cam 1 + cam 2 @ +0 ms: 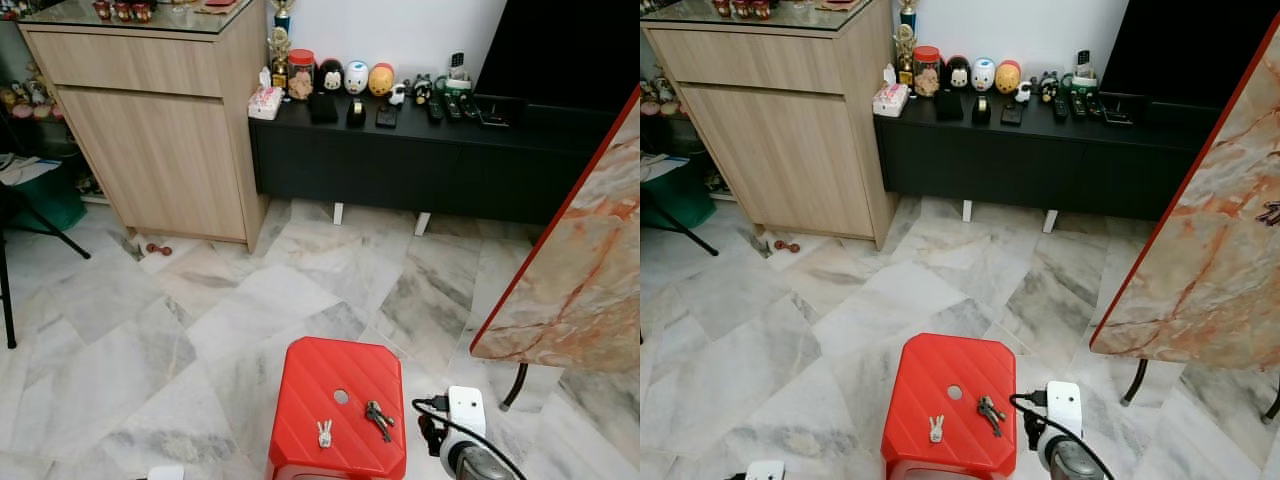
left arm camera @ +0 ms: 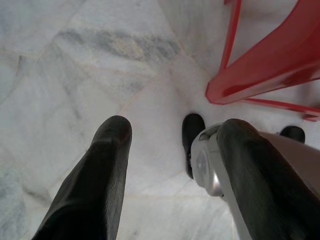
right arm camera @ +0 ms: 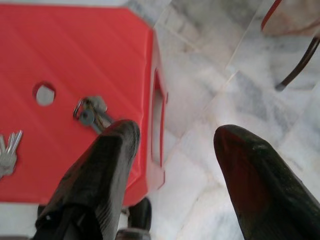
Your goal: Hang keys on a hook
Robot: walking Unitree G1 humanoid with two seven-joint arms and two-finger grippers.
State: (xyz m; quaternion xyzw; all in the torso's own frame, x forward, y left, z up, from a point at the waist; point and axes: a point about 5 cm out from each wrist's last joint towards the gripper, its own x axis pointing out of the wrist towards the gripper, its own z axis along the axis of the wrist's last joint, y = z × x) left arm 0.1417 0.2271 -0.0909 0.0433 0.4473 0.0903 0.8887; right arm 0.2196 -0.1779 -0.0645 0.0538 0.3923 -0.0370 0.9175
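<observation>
A red plastic stool [image 1: 340,400] stands on the marble floor just in front of me. On its seat lie a dark bunch of keys [image 1: 378,417] and, to its left, a pale silver bunch [image 1: 324,433]. My right arm [image 1: 462,430] hangs just right of the stool. In the right wrist view my right gripper [image 3: 175,150] is open above the stool's right edge, with the dark keys [image 3: 90,112] just beyond one finger [image 3: 107,165]. My left gripper [image 2: 170,145] is open and empty over bare floor, left of the stool's legs [image 2: 270,65].
A wooden cabinet [image 1: 160,130] stands at the back left. Beside it, a low black console [image 1: 420,150] carries figurines and remotes. A marble tabletop with a red edge [image 1: 580,270] juts in on the right. Black chair legs [image 1: 8,290] are at the far left.
</observation>
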